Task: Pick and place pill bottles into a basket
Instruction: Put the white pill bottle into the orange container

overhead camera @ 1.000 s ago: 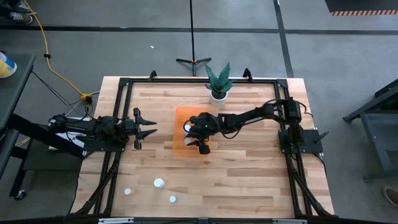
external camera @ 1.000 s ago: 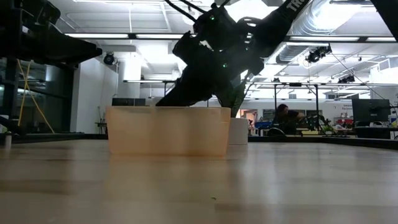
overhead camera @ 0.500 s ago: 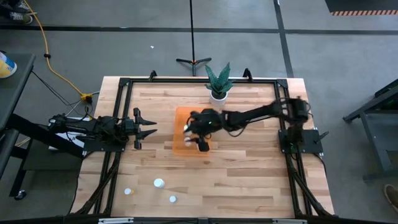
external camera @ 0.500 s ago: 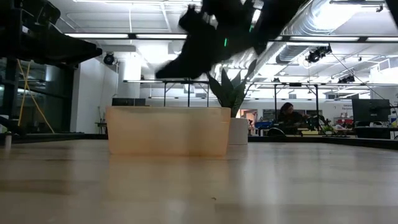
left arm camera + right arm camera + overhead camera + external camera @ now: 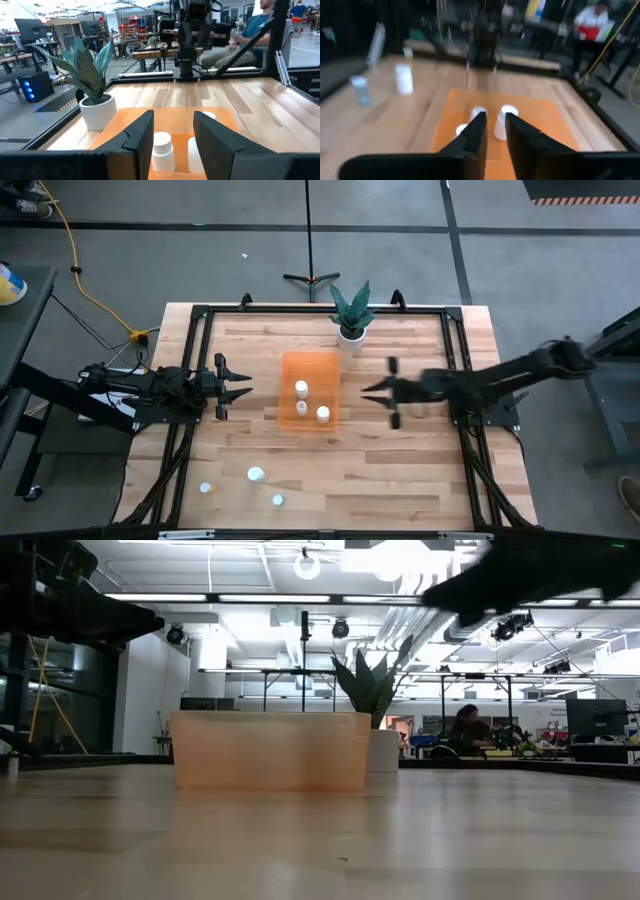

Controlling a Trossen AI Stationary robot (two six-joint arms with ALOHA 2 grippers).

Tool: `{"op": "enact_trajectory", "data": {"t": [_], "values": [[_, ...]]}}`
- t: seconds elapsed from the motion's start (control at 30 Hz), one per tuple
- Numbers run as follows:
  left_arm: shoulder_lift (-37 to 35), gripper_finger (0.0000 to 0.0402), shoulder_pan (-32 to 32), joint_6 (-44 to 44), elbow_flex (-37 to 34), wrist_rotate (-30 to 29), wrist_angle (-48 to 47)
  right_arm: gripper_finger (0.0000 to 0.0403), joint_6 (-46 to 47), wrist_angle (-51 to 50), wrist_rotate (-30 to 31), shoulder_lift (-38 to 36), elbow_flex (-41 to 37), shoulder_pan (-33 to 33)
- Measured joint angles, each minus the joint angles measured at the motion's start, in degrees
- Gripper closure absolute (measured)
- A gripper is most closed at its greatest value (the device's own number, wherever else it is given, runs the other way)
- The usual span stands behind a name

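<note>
**Right gripper clear of the basket, bottles split between bin and table edge**

The translucent orange rectangular plastic basket (image 5: 309, 389) holds three small white capped pill bottles (image 5: 301, 388); three more (image 5: 255, 474) stand near the table's front edge. The right gripper (image 5: 385, 392) hovers empty, fingers nearly closed, over bare wood between basket and frame. The left gripper (image 5: 238, 386) waits open. The low view hides the basket's contents.
</note>
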Motion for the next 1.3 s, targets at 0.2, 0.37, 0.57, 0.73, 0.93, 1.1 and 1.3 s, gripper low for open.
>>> {"op": "enact_trajectory", "data": {"t": [0.2, 0.37, 0.57, 0.73, 0.93, 1.1, 1.3], "values": [[-0.01, 0.0229, 0.0, -0.43, 0.0, 0.0, 0.0, 0.0394, 2.13, -4.24, 2.3, -24.11, -10.05, -0.19], [0.0, 0.0229, 0.0, -0.44, 0.0, 0.0, 0.0, 0.0394, 3.39, -13.28, 5.34, -39.19, -13.21, -0.2], [0.0, 0.0229, 0.0, -0.44, 0.0, 0.0, 0.0, 0.039, 5.56, -21.45, 4.46, -46.66, -14.14, -0.2], [0.0, 0.0229, 0.0, -0.62, 0.0, 0.0, 0.0, 0.0395, 4.65, -22.07, -1.98, -46.9, -14.14, -0.2], [0.24, 0.0229, 0.0, -0.61, 0.0, 0.0, -0.02, 0.04, 1.72, -18.12, -2.72, -46.99, -17.39, -0.22], [0.24, 0.0229, 0.0, -0.42, 0.0, 0.04, 1.11, 0.0401, 1.78, -11.32, -3.36, -46.95, -21.81, -0.2], [0.29, 0.0229, 0.0, 2.49, 0.0, 2.1, 4.85, 0.0401, 0.26, -9.71, -1.94, -46.92, -21.88, -0.22]]}}
